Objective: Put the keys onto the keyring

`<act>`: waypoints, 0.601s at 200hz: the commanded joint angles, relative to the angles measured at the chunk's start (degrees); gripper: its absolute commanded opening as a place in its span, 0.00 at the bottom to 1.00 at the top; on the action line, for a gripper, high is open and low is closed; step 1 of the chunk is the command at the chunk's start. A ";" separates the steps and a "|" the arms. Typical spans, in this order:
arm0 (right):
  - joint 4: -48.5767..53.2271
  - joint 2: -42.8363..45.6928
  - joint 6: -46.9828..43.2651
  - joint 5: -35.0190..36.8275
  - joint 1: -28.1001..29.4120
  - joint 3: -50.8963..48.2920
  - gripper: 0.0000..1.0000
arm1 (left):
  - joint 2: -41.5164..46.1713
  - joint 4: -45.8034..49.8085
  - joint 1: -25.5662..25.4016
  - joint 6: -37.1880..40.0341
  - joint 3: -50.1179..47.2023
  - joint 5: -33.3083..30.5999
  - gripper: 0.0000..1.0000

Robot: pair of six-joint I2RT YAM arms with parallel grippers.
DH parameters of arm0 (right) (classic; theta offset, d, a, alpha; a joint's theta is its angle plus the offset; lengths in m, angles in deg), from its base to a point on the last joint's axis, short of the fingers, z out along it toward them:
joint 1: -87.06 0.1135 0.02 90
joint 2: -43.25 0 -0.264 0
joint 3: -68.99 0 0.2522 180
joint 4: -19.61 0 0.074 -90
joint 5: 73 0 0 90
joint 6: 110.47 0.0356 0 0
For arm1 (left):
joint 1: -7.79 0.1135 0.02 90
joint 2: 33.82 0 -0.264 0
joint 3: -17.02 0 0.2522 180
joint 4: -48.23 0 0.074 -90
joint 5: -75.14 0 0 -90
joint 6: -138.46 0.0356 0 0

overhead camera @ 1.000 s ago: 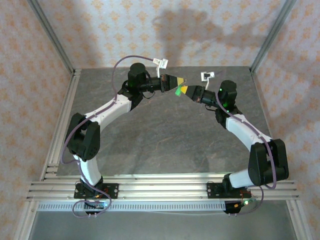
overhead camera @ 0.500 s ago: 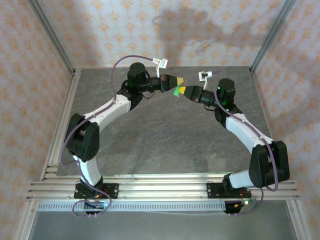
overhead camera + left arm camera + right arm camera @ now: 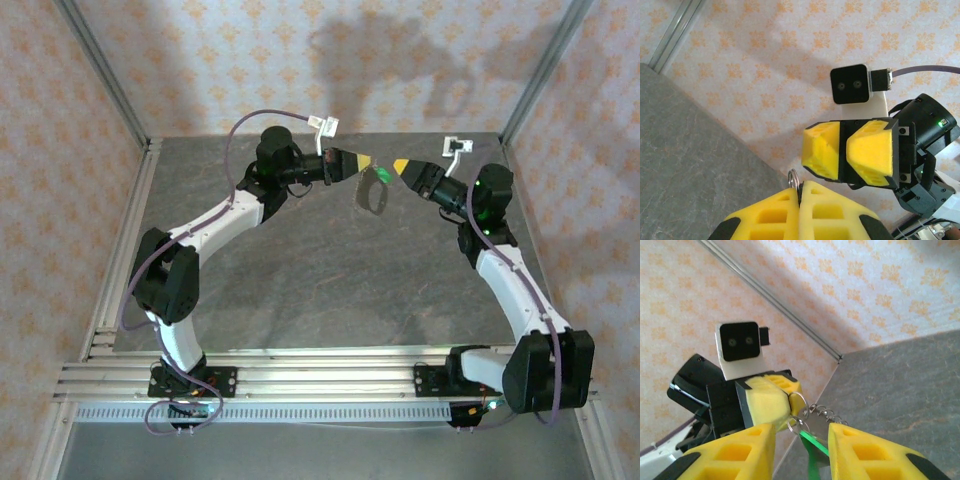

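Note:
My left gripper (image 3: 364, 162) is raised over the back of the table and is shut on the keyring (image 3: 794, 176), a thin wire loop sticking out between its yellow fingers (image 3: 771, 401). In the right wrist view the keyring (image 3: 807, 405) carries a short jagged chain of keys (image 3: 825, 411) and a green tag (image 3: 813, 443) on a smaller ring. From above, this bunch (image 3: 372, 192) hangs below the left fingertips. My right gripper (image 3: 398, 165) faces the left one from a short way to the right, open (image 3: 801, 429), with nothing pinched; the green tag hangs by the left fingertips, short of its fingers.
The grey stone-patterned tabletop (image 3: 330, 270) lies below both arms. Aluminium frame posts (image 3: 105, 75) and patterned walls close in the back and sides. The right gripper's fingers (image 3: 822, 150) sit close above the left fingertips in the left wrist view.
The right gripper has opened and drawn back to the right, away from the left gripper. The bunch now hangs from the left gripper alone, which has stayed put.

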 commanded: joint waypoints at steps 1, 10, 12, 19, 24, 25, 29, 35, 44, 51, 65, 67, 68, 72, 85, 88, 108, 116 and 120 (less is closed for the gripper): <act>-7.24 -1.46 3.93 3.16 0.02 0.14 0.32 | 3.37 -4.48 -0.24 -0.68 1.37 -0.24 0.00; -9.63 -2.88 5.76 3.26 0.01 0.44 0.32 | 3.54 -4.64 -0.31 -0.76 1.28 -0.25 0.00; -10.15 -3.22 6.21 3.22 0.04 0.50 0.32 | 3.55 -4.68 -0.34 -0.77 1.33 -0.25 0.00; -12.08 -4.40 7.46 3.01 0.05 0.76 0.32 | 3.64 -4.83 -0.40 -0.77 1.28 -0.19 0.00; -13.41 -5.07 8.40 2.91 0.12 0.89 0.32 | 3.62 -4.82 -0.46 -0.77 1.31 -0.16 0.00; -13.58 -5.18 8.55 2.91 0.13 0.89 0.32 | 3.67 -4.84 -0.49 -0.77 1.34 -0.16 0.00; -14.35 -5.68 9.07 2.91 0.10 1.02 0.32 | 3.72 -4.79 -0.47 -0.77 1.37 -0.16 0.00; -15.18 -6.41 9.67 2.92 0.14 1.20 0.32 | 3.81 -4.94 -0.57 -0.77 1.42 -0.16 0.00; -16.35 -7.42 10.51 2.77 0.36 1.55 0.32 | 3.81 -4.94 -0.61 -0.79 1.50 -0.12 0.00; -17.26 -8.05 11.00 2.59 0.69 1.83 0.32 | 3.81 -4.97 -0.67 -0.81 1.63 -0.07 0.00; -18.38 -9.15 11.36 1.91 1.92 2.59 0.31 | 3.81 -4.92 -0.83 -0.86 1.89 -0.07 0.00; -18.35 -9.31 11.30 1.87 2.19 2.70 0.31 | 3.81 -4.90 -0.87 -0.90 1.96 -0.07 0.00; -18.38 -9.32 11.28 1.82 2.31 2.77 0.31 | 3.81 -4.93 -0.87 -0.88 1.97 -0.07 0.00; -18.35 -9.51 11.14 1.77 2.75 2.95 0.31 | 3.81 -4.93 -0.88 -0.86 2.06 -0.07 0.00; -18.54 -9.77 10.52 1.76 4.31 3.16 0.31 | 3.73 -4.85 -0.88 -0.85 2.33 0.02 0.00; -18.58 -9.89 10.40 1.73 4.66 3.14 0.31 | 3.73 -4.80 -0.90 -0.79 2.34 -0.03 0.00; -19.47 -9.79 10.20 2.10 6.32 2.52 0.29 | 3.63 -4.86 -0.88 -0.79 2.43 -0.16 0.00; -19.77 -9.72 10.28 2.54 6.65 2.07 0.28 | 3.59 -4.91 -0.93 -0.85 2.43 -0.16 0.00; -20.14 -9.69 10.42 2.68 6.77 1.71 0.27 | 3.61 -4.93 -0.95 -0.81 2.44 -0.16 0.00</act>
